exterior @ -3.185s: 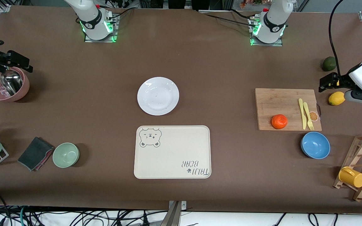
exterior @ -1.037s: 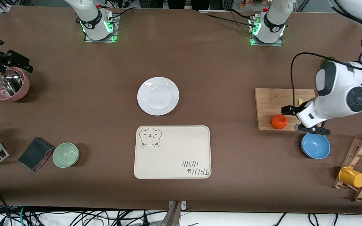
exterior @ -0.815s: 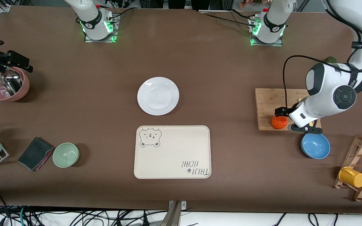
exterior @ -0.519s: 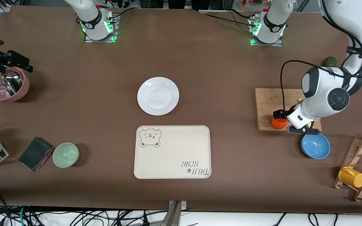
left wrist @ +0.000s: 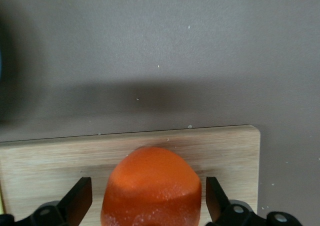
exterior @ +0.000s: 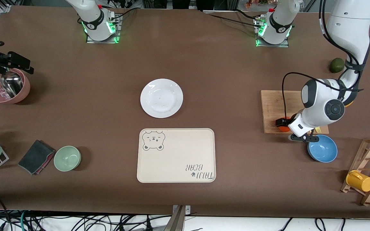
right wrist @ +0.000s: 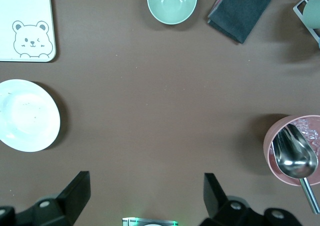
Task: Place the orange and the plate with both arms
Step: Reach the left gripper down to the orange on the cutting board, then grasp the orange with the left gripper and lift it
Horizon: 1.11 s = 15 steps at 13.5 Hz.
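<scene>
Bear-print tray [exterior: 176, 155] at table centre, cutting board [exterior: 275, 107] at three o'clock, blue bowl [exterior: 322, 148] at four, green bowl [exterior: 67, 158] and grey cloth [exterior: 36, 157] at eight, pink bowl [exterior: 6, 86] at nine.

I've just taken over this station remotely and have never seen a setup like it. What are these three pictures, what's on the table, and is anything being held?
Two robot arms stand at a brown table, each ending in a two-finger end effector. The front view looks down from across the table; the other two come from cameras on each arm's wrist.

The left end effector is down at the orange on the wooden cutting board, its fingers open on either side of the fruit, which is not gripped yet. The right end effector waits open, high above the table, well to the side of the pink bowl with a metal scoop, holding nothing.

In the middle lie the white plate and, nearer the front camera, a cream bear-print tray. A blue bowl sits near the board, and a green bowl toward the right arm's end.
</scene>
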{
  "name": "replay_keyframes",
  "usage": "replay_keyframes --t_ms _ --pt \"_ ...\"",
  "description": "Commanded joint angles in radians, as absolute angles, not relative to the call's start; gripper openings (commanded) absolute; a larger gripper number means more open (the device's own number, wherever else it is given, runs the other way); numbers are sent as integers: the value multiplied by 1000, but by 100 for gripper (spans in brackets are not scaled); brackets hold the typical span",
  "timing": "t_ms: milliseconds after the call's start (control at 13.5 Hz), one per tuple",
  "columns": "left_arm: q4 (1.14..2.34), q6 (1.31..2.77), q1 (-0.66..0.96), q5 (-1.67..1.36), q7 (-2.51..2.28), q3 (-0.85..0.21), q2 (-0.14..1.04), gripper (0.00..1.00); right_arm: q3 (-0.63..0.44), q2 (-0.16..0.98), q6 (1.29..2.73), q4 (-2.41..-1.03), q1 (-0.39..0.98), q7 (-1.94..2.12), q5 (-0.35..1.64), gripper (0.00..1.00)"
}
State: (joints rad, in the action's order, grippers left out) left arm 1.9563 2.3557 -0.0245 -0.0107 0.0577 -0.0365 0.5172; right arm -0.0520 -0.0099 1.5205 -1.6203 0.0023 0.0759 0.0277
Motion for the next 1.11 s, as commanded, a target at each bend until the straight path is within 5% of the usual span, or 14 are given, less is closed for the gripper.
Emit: replay_keyframes --t_ms 0,148,370,1037 --pt "1948 2349 -22 -26 34 -35 518 94 -51 -12 1511 -1614 3 69 41 100" --pt "1948 2344 -11 -26 12 -35 523 44 -49 -12 1511 -1614 3 66 41 100" --pt "1921 2309 8 -26 -41 -37 522 12 -49 -12 1513 -1614 3 66 43 100" --pt "1673 2192 426 -63 -602 -44 567 7 -52 -12 1508 -1614 2 69 43 100"
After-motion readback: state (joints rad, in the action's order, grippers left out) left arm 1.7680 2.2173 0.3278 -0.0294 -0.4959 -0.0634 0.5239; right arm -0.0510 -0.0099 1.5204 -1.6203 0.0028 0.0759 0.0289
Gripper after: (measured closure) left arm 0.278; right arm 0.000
